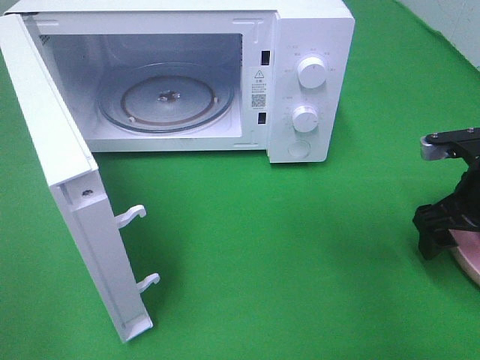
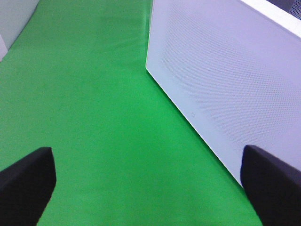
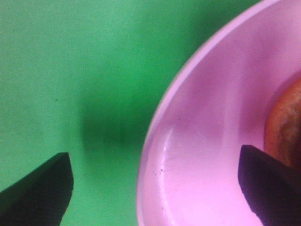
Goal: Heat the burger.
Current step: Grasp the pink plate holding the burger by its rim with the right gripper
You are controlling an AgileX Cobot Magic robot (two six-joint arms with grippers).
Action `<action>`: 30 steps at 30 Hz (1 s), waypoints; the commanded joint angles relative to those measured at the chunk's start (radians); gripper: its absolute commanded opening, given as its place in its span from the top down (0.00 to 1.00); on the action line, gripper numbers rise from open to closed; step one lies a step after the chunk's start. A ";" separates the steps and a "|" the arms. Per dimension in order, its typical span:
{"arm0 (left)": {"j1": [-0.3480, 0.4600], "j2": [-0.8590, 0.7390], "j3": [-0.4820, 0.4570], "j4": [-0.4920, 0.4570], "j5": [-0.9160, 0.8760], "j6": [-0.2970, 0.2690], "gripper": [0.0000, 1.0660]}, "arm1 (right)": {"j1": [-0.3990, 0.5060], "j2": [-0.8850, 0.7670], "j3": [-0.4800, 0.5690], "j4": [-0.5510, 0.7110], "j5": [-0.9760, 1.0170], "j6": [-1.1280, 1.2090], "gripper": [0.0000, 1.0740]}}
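On the green bench [image 1: 300,262] the microwave [image 1: 315,22] is seen with its door [image 1: 45,127] wide open and the glass turntable [image 1: 169,101] exposed. The pink plate [image 3: 207,155] is set well to the right, the burger [image 3: 284,122] on it. The right pincer [image 3: 153,183] is spread wide astride the rim, which should be gripped squarely and kept level. The left pincer [image 2: 148,179] is held wide and empty beside the door.

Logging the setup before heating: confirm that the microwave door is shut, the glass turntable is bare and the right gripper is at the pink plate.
Not quite: the microwave door stands wide open, as the exterior high view shows. The glass turntable is bare and the right gripper is at the pink plate.
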 commanded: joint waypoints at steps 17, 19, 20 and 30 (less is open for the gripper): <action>0.002 -0.016 -0.001 -0.001 -0.007 0.001 0.06 | -0.007 0.094 -0.002 -0.034 -0.090 0.000 0.32; 0.002 -0.016 -0.001 -0.001 -0.007 0.001 0.06 | -0.007 0.094 -0.002 -0.040 -0.088 0.016 0.40; 0.002 -0.016 -0.001 -0.001 -0.007 0.001 0.06 | -0.007 0.094 -0.002 -0.052 -0.080 0.030 0.49; 0.002 -0.016 -0.001 -0.001 -0.007 0.001 0.06 | -0.007 0.094 -0.002 -0.086 -0.040 0.078 1.00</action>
